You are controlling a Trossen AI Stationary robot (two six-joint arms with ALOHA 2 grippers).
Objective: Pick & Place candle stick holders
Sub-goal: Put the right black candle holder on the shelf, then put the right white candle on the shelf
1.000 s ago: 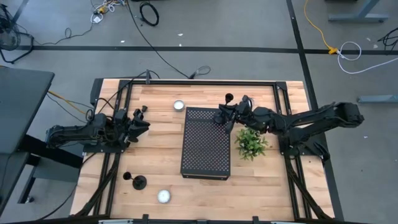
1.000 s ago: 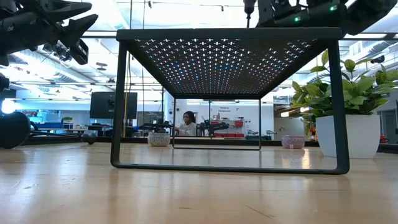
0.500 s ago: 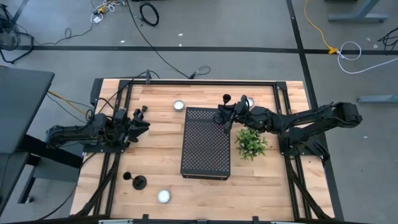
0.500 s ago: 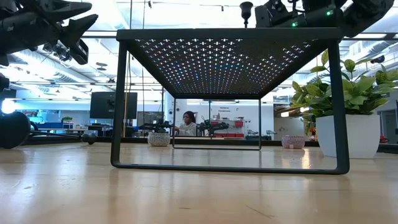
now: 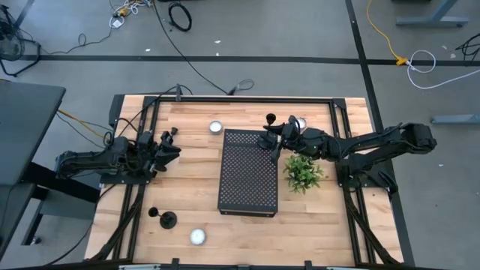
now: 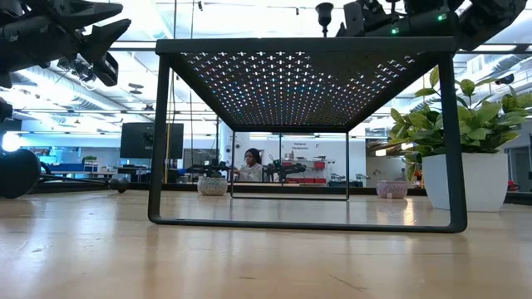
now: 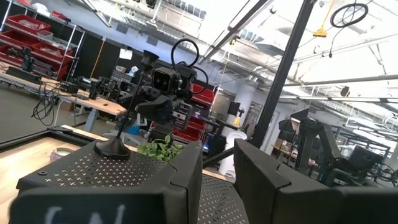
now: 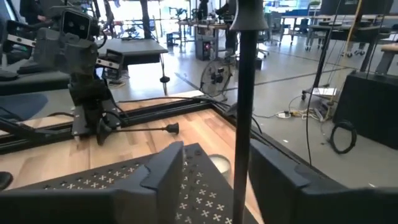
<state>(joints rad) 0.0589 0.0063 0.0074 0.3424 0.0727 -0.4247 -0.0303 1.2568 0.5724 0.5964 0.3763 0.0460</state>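
Observation:
A matte-black candle holder [image 5: 268, 131] stands with its round base [image 7: 112, 149] on the far right corner of the black perforated stand [image 5: 247, 176]. My right gripper [image 5: 276, 139] is open. Its fingers stand on either side of the stem [image 8: 241, 124], which is close to one finger. My left gripper [image 5: 174, 148] waits above the table's left side, part open and empty, over a second holder [image 5: 172, 135]. That holder's stem [image 8: 143, 129] sticks out level toward the far edge. A third holder [image 5: 166, 219] is on the table at the near left. The second candle holder lies on the table below my left gripper, with the stem level and the cup end [image 8: 173, 129] pointing at the far edge. Nothing is between that gripper's fingers. I cannot tell whether my right gripper touches the first holder's stem.
A green plant in a white pot [image 5: 303, 172] stands right of the stand, under my right arm. White tea lights lie at the far middle [image 5: 216, 127], the far right [image 5: 298, 122] and the near left [image 5: 197, 237]. Black rails run along the table's edges.
The candle holder at my right gripper has come down a little, and its cup top has shifted toward the table's left. My right gripper has moved with it, uncovering the white tea light behind it.

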